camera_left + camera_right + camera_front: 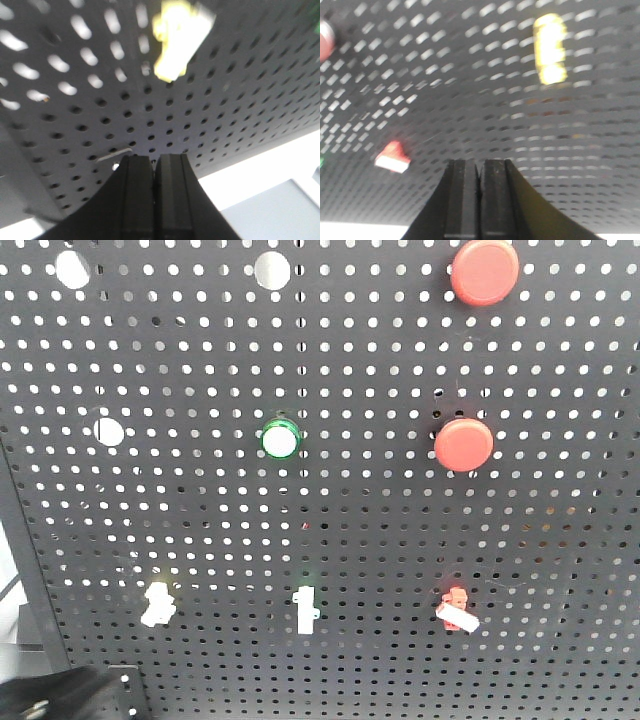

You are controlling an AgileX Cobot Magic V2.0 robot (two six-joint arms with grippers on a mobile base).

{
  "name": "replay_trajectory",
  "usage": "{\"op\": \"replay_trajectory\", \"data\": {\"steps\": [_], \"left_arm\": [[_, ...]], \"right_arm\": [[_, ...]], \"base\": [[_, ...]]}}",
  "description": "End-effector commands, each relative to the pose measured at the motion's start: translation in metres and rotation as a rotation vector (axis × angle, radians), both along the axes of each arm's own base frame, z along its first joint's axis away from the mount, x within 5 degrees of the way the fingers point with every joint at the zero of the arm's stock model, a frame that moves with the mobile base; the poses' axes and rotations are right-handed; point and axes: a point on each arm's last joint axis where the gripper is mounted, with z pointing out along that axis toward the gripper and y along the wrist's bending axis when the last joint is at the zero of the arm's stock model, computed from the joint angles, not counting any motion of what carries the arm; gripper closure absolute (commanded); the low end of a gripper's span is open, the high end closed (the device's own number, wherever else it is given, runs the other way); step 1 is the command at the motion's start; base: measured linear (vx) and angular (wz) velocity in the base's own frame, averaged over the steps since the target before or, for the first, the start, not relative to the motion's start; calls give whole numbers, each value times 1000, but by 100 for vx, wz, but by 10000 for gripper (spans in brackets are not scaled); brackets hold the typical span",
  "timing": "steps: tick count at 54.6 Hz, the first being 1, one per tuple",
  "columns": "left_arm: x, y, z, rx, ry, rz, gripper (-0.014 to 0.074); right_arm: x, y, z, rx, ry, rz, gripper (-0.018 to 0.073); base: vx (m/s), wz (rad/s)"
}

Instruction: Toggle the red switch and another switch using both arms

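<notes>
I judge neither toggle done yet: my left tool is pressed together, clear of the yellow switch down-left of the green button; my right tool, also together, sits apart from the red switch down-right of that button

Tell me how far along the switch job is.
Nothing clearly done: whether either switch has flipped can't be told. In hand: the left gripper, shut, points up at the pale yellow switch without touching it. The right gripper, also shut, has the red switch off to the left in its wrist view. Left: touch and toggle both.
</notes>
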Motion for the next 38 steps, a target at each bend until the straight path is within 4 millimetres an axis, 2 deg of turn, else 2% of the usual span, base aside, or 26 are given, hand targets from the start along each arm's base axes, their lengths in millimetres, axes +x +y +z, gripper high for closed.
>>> {"op": "replay_trajectory", "data": {"steps": [1,8,17,23,26,29,38], "left_arm": [[-9,3,18,-73,-120,1,594],[-21,8,12,-76,-128,1,594],[-26,11,7,-71,-117,1,594],[-26,11,8,-72,-125,0,594],[-26,11,8,-64,-131,-2,594],[-26,11,7,-55,-129,-5,594],[-28,11,-2,-41,-114,-7,594]], "right_arm": [[11,4,14,-26,-86,58,566],[28,14,14,-9,-94,193,566],[61,29,9,61,-82,397,566],[93,50,-14,160,-62,551,566],[104,56,-26,151,-31,538,566],[110,58,-29,139,-23,499,566],[115,61,-28,147,-44,427,566]], "base": [[0,0],[0,0],[0,0],[0,0],[0,0],[0,0],[0,0]]}}
